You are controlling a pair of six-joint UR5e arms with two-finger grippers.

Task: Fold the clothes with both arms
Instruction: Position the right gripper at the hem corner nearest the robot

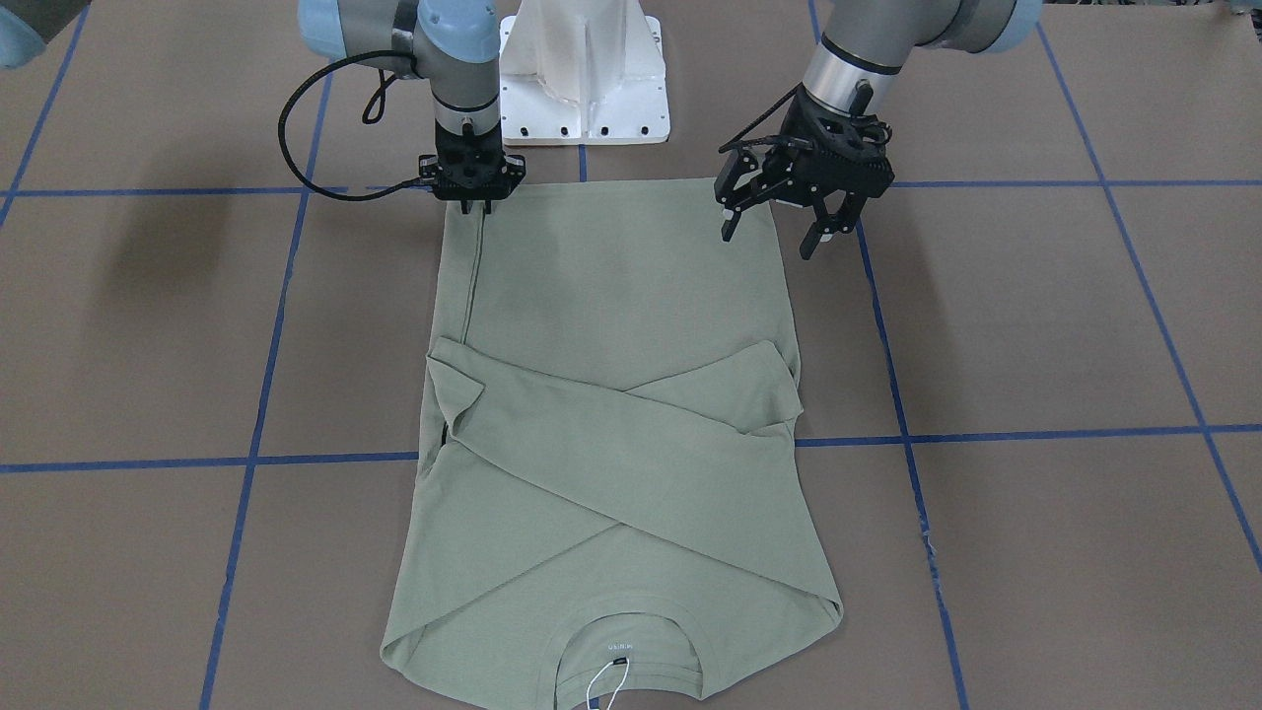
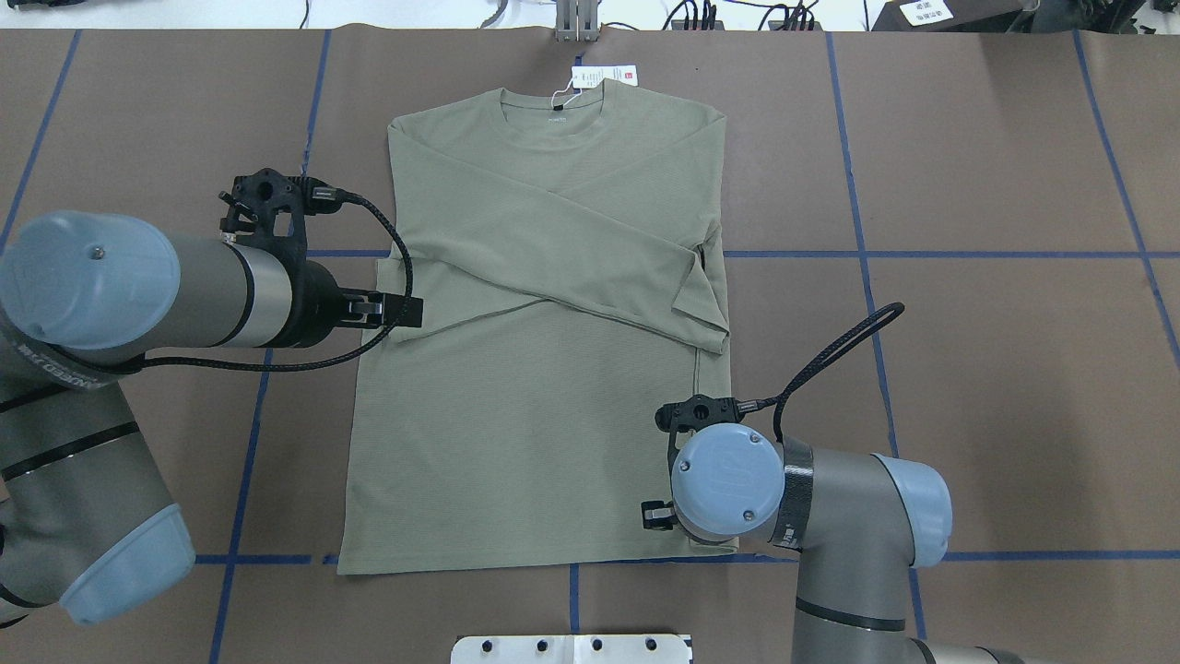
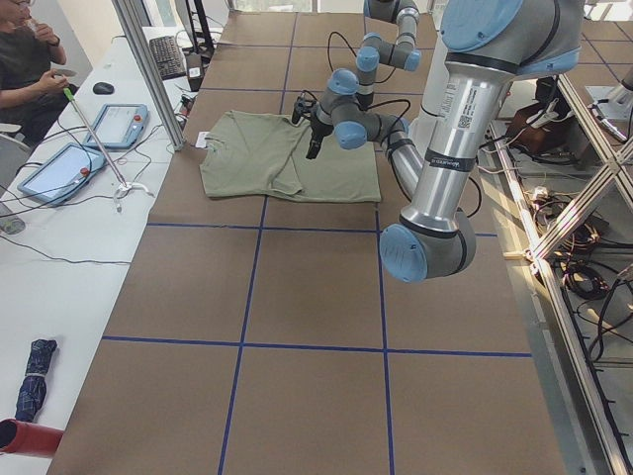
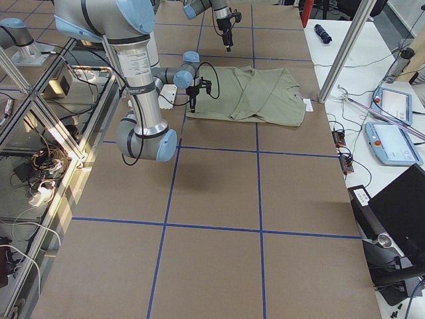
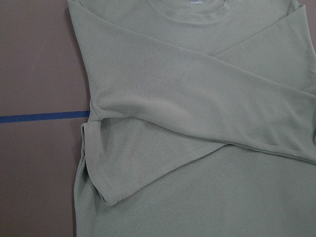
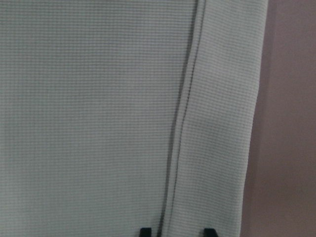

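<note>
Seen from over the robot's shoulders, the left pincer [image 1: 770, 243] hovered at the 9 o'clock edge of the sage-green long-sleeved shirt [image 2: 525, 415], its jaws spread wide and holding nothing. The shirt lay flat on the brown table [image 2: 968, 369], with the collar at 12 o'clock, both sleeves crossed over the chest and the hem at 6 o'clock. At the 5 o'clock hem corner the right pincer [image 1: 475, 208] pointed straight down, jaws only slightly apart, gripping nothing visible. The knit looked light, soft and limp, and likely to sag and slide. The two hem corners seemed the best places to hold it.
</note>
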